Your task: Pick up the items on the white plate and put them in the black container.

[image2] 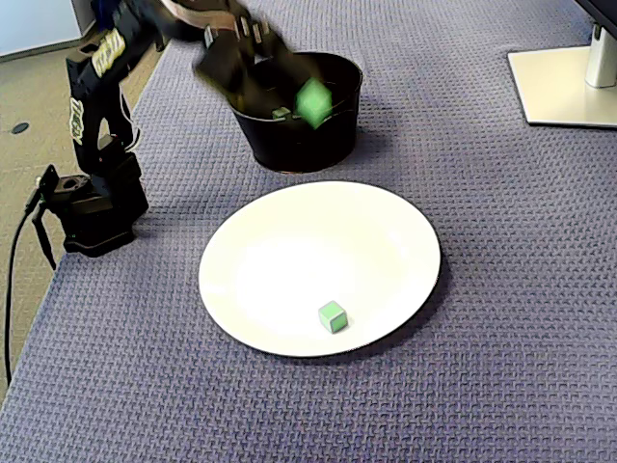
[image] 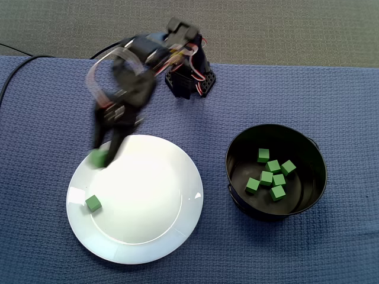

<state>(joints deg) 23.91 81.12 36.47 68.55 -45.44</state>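
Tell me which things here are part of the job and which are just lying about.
Job:
- fingers, closed on the held cube
- loose cube on the plate
- container, with dropped cubes inside

Lying about:
- stand base, far corner in a fixed view
- cloth under everything
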